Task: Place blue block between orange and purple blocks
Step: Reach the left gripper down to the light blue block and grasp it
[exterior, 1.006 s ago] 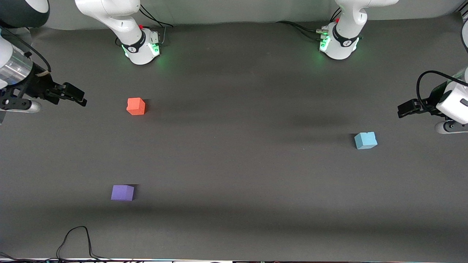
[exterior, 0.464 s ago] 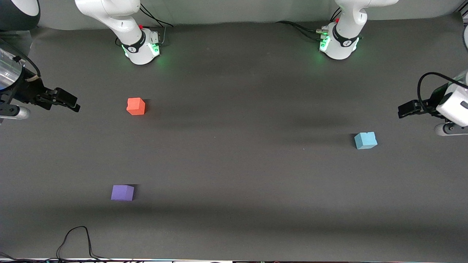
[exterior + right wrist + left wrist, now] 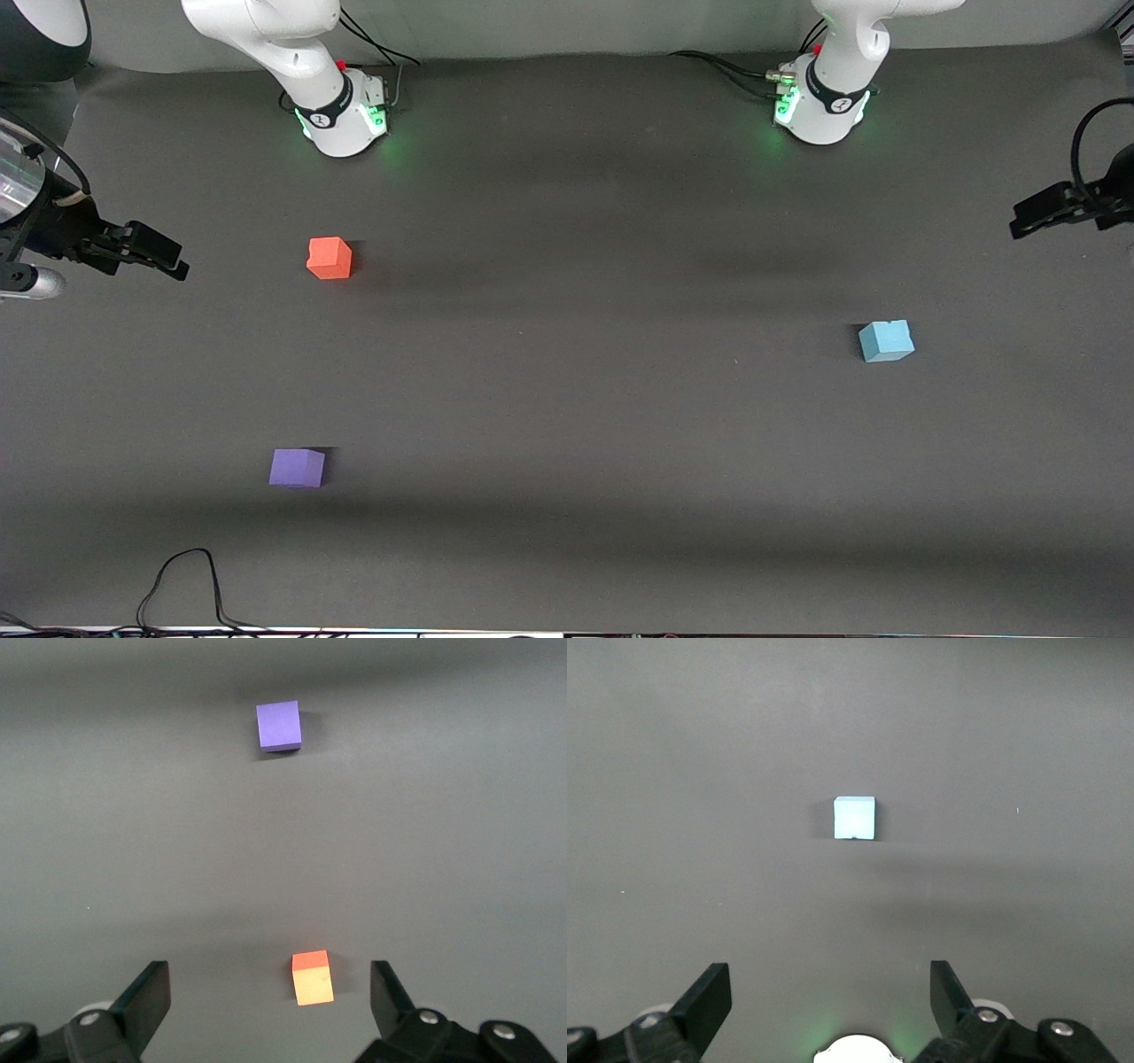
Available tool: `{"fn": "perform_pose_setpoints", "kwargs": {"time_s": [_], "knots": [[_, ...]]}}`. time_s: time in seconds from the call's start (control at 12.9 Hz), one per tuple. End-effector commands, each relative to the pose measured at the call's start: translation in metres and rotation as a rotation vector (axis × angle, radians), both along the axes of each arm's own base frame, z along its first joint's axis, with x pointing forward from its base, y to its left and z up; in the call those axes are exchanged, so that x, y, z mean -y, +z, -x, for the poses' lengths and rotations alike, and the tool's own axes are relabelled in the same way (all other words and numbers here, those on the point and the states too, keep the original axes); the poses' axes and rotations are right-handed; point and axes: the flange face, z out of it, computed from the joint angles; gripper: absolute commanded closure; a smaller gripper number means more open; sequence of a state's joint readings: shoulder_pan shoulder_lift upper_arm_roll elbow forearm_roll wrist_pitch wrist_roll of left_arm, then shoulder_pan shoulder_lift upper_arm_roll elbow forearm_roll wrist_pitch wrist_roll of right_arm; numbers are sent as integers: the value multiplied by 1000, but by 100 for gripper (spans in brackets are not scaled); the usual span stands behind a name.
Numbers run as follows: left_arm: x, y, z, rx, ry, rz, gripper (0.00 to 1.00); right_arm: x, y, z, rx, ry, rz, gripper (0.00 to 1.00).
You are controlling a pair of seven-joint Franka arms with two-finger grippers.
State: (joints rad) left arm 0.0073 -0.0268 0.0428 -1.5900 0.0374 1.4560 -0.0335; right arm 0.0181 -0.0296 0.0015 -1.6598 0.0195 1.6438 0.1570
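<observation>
- Lifting away toward its own end of the worktop (image 3: 576, 399), the left gripper (image 3: 1032, 215) now hangs higher and farther out than a moment ago, well apart from the small sky-blue matte foam-like cube (image 3: 886, 341); its jaws stand wide open and hold nothing.
- Drawing back likewise, the right gripper (image 3: 159, 255) has slid toward the right arm's end of the worktop, its jaws also spread open and empty.
- Judging from this, neither arm has begun a reach; the pick of the blue block is not yet started, and the pull-back looks like a settling into a start pose rather than progress.
- In the left wrist view the blue block (image 3: 855, 818) lies ahead of the open left gripper (image 3: 830, 992), centred between the two jaws but well out from them, so the left arm seems the natural one to take it.
- The blue block sits flat and square on the dark grey worktop, plain-faced, with a small nick at one lower edge; it looks light and slightly soft.
- In the right wrist view the small orange-red matte cube (image 3: 313, 977) lies between the spread jaws of the right gripper (image 3: 270, 997), though far below them, and the small violet-purple matte cube (image 3: 278, 726) lies well ahead.
- The orange cube (image 3: 330, 258) and purple cube (image 3: 297, 467) stand well apart, the purple one nearer the front camera, leaving a bare gap for the blue block.
</observation>
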Motion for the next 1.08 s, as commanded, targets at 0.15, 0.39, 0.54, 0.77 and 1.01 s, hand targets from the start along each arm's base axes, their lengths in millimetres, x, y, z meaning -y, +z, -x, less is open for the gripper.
{"fn": "perform_pose_setpoints", "kwargs": {"time_s": [0.15,0.39,0.54,0.77,1.01], "knots": [[-7,-50,4,-33,-9,3,0,7,-1,-4,-1,8,7,0],[-12,-135,3,-29,-30,10,0,7,-7,-7,-13,0,7,0],[-20,-193,-5,-32,-19,14,0,9,-10,-5,-20,-7,3,0],[-21,-261,-22,-49,-10,28,0,10,-12,-6,-23,-10,1,0],[-16,-320,-26,-48,-15,33,0,9,-12,-6,-23,-8,1,0]]}}
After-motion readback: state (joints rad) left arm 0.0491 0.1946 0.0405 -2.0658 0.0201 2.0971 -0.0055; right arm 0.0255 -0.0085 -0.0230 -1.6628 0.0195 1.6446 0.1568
